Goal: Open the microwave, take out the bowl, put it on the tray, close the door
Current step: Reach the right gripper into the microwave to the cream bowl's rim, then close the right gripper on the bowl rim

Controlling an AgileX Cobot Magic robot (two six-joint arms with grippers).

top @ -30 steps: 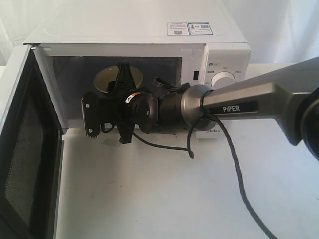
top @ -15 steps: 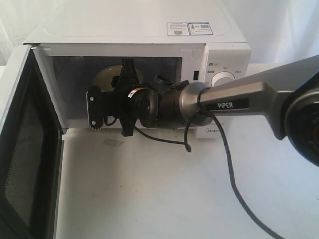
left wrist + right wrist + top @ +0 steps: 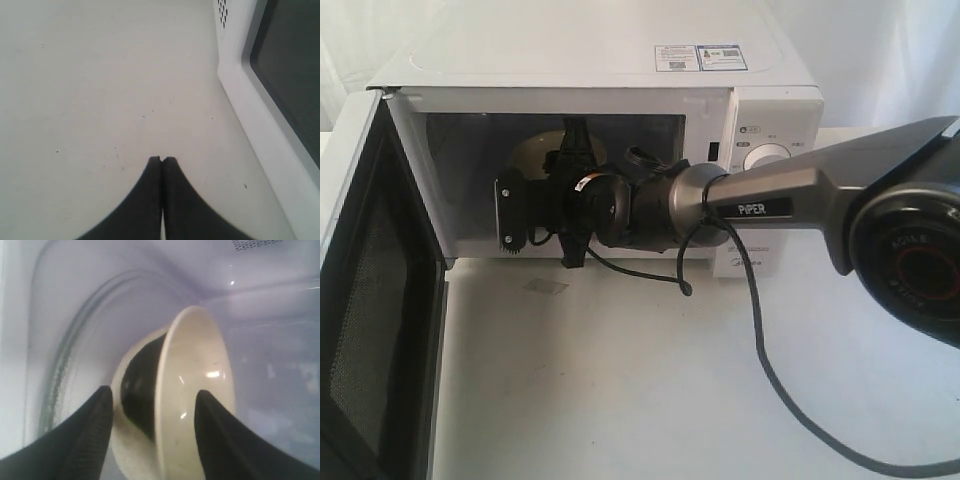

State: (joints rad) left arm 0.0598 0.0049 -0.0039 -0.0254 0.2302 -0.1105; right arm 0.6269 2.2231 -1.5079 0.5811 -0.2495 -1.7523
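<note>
One bowl [image 3: 535,155], round, shallow and cream-white, lies inside the cavity of the microwave [image 3: 570,60], towards the hinge side and mostly masked by the wrist in front of it. Being round, it has no long axis. The right wrist view shows it nearly edge-on, its glossy inner face lit and its outer side in shadow. The right gripper [image 3: 152,392] is spread, one finger on each side of the bowl's rim; contact with the rim cannot be made out. The gripper is rolled onto its side, so that its body stands upright in the microwave's mouth. The right arm [image 3: 790,200] reaches in almost level from the knob side of the microwave, crossing in front of the control panel, and a black cable [image 3: 760,350] hangs from it down to the counter [image 3: 620,380]. The door [image 3: 360,300] stands swung fully open at the microwave's hinge side. The left gripper [image 3: 162,160] hangs over bare counter just beside the door, its fingers pressed together on nothing.
</note>
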